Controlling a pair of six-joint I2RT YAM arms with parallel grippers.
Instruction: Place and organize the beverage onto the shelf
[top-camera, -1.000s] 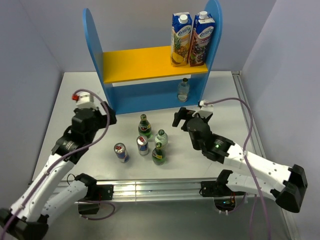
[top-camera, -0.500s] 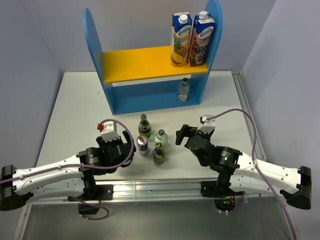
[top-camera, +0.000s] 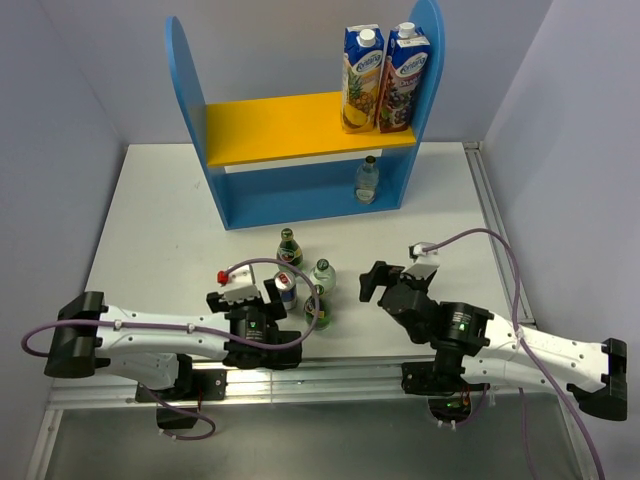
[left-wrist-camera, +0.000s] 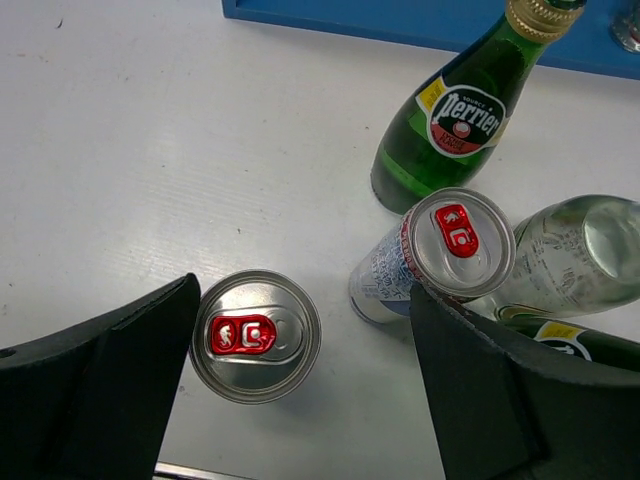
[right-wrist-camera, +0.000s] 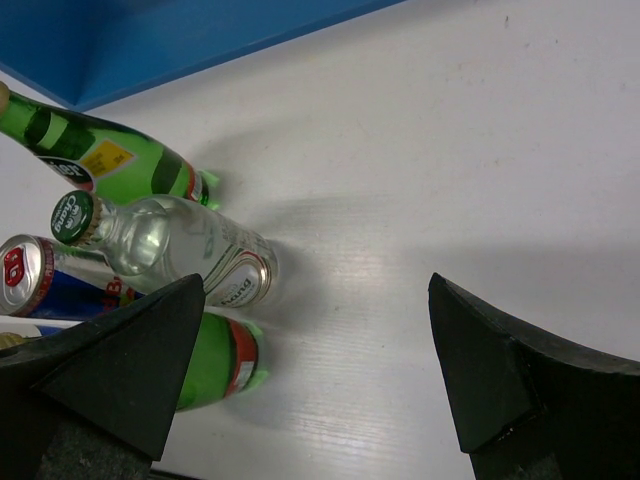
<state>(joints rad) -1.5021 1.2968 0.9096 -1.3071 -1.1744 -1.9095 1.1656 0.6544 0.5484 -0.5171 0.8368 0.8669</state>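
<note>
The table (top-camera: 150, 220) carries the shelf (top-camera: 290, 128) at its far side, with two cartons (top-camera: 362, 80) at the right of the upper board and one clear bottle (top-camera: 368, 180) on the lower level at right; the other five drinks stand clustered near the front edge, between the arms; the right gripper (right-wrist-camera: 315, 300) is spread wide over bare table just right of the cluster, holding nothing; the left gripper (left-wrist-camera: 305, 320) is spread too and empty, its fingers (left-wrist-camera: 100, 380) either side of the near-left can (left-wrist-camera: 255, 335); farther off stand a green bottle (left-wrist-camera: 455, 120), a second clear bottle (left-wrist-camera: 575, 245), another green bottle (left-wrist-camera: 575, 340) partly hidden behind the right finger, and the second can (left-wrist-camera: 455, 240) just beside that finger; the step in hand looks like picking up the near-left can; to do it well, shift a little left so the can sits midway and the right finger clears the second can; descend until the pads face the wall below the rim; close gently, since thin metal probably dents; lift straight up; set it on the lower level, leaving room for its twin.
</note>
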